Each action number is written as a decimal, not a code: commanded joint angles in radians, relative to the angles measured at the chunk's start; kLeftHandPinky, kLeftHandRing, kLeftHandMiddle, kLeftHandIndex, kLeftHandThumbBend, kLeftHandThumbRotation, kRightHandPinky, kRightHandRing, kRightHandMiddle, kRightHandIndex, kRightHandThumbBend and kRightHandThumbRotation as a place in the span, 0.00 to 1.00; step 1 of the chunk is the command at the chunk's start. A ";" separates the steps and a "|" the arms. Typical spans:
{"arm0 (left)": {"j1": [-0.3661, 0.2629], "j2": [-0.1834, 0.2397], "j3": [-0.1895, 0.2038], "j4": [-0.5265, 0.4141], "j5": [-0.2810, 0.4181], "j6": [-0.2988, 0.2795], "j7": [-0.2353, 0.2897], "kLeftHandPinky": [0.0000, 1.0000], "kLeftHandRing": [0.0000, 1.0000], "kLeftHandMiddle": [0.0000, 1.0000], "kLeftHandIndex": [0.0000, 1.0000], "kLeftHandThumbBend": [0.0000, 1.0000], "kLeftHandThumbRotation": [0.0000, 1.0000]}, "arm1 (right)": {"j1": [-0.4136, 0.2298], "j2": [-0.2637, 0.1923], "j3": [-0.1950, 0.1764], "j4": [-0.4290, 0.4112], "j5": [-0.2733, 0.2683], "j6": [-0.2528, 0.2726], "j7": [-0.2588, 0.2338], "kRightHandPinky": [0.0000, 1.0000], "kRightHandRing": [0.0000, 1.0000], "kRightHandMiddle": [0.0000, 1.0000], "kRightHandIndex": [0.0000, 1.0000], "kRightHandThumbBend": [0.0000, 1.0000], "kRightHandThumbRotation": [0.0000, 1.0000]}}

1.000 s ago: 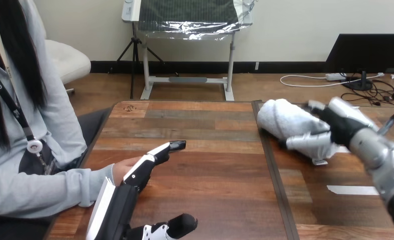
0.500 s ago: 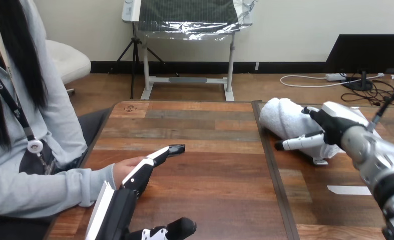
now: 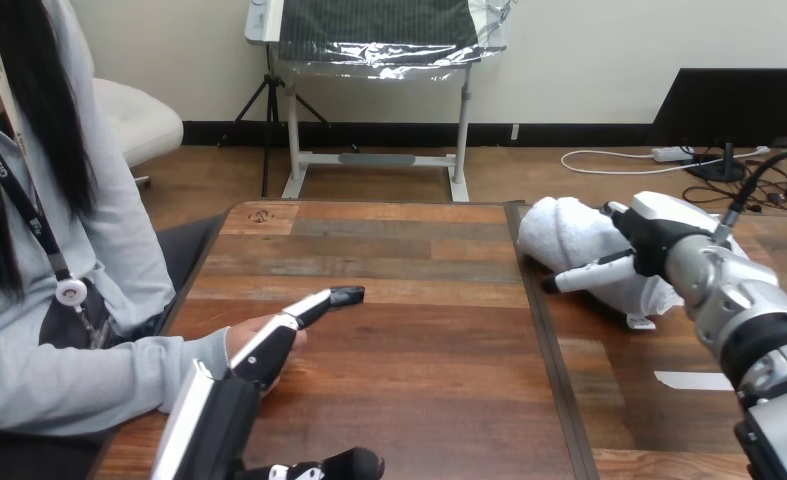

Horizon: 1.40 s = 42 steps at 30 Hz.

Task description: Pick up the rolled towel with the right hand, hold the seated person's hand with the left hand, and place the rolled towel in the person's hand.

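Head view: at the brown plank wooden table's near left corner, the left hand reaches forward with its fingers straight and its thumb spread wide, gripping nothing. The fingers lie over the person's hand, which rests on the table's left edge. Far across, at the table's far right, the right hand is open over the white rolled towel, 1 finger along its near side. The towel rests on the table.

Right hand shifted slightly left over the towel, less of the towel's front covered, left hand slightly lower.
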 commanded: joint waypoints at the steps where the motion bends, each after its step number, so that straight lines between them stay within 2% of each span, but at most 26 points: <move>1: -0.013 0.011 -0.001 -0.056 -0.022 -0.019 -0.005 0.90 0.87 0.83 0.79 0.94 0.69 | -0.067 0.017 0.018 0.017 -0.013 0.009 -0.029 1.00 1.00 1.00 1.00 1.00 0.56; 14: 0.014 0.022 0.006 -0.076 -0.021 -0.022 -0.009 0.89 0.86 0.83 0.79 0.93 0.70 | -0.040 0.040 0.035 0.025 -0.022 0.027 -0.058 1.00 1.00 1.00 1.00 1.00 0.55; 21: 0.019 0.031 0.007 -0.081 -0.023 -0.025 -0.017 0.89 0.86 0.82 0.79 0.91 0.69 | -0.022 0.055 0.025 0.027 -0.009 0.025 -0.086 0.99 1.00 1.00 0.98 1.00 0.47; 23: 0.021 0.033 0.007 -0.084 -0.024 -0.024 -0.019 0.89 0.86 0.82 0.79 0.91 0.69 | -0.017 0.058 0.027 0.027 -0.011 0.024 -0.100 0.96 1.00 0.99 0.97 1.00 0.45; 26: 0.024 0.034 0.005 -0.088 -0.030 -0.022 -0.022 0.88 0.85 0.82 0.79 0.90 0.69 | -0.010 0.063 0.036 0.027 -0.020 0.025 -0.124 0.85 0.98 0.97 0.95 1.00 0.42; 28: 0.025 0.035 0.001 -0.092 -0.036 -0.020 -0.026 0.88 0.84 0.81 0.79 0.90 0.67 | -0.002 0.064 0.052 0.029 -0.035 0.026 -0.145 0.64 0.89 0.90 0.91 1.00 0.39; 34: 0.028 0.041 -0.005 -0.103 -0.050 -0.018 -0.038 0.89 0.85 0.81 0.78 0.90 0.66 | 0.016 0.062 0.067 0.032 -0.051 0.019 -0.180 0.56 0.80 0.84 0.88 1.00 0.35; 35: 0.030 0.041 -0.006 -0.105 -0.052 -0.018 -0.040 0.89 0.85 0.81 0.78 0.90 0.65 | 0.018 0.061 0.067 0.032 -0.051 0.016 -0.184 0.52 0.75 0.80 0.86 1.00 0.32; 42: 0.036 0.045 -0.008 -0.115 -0.063 -0.027 -0.053 0.90 0.84 0.81 0.78 0.89 0.64 | 0.029 0.053 0.082 0.033 -0.059 -0.004 -0.211 0.44 0.63 0.71 0.78 0.99 0.24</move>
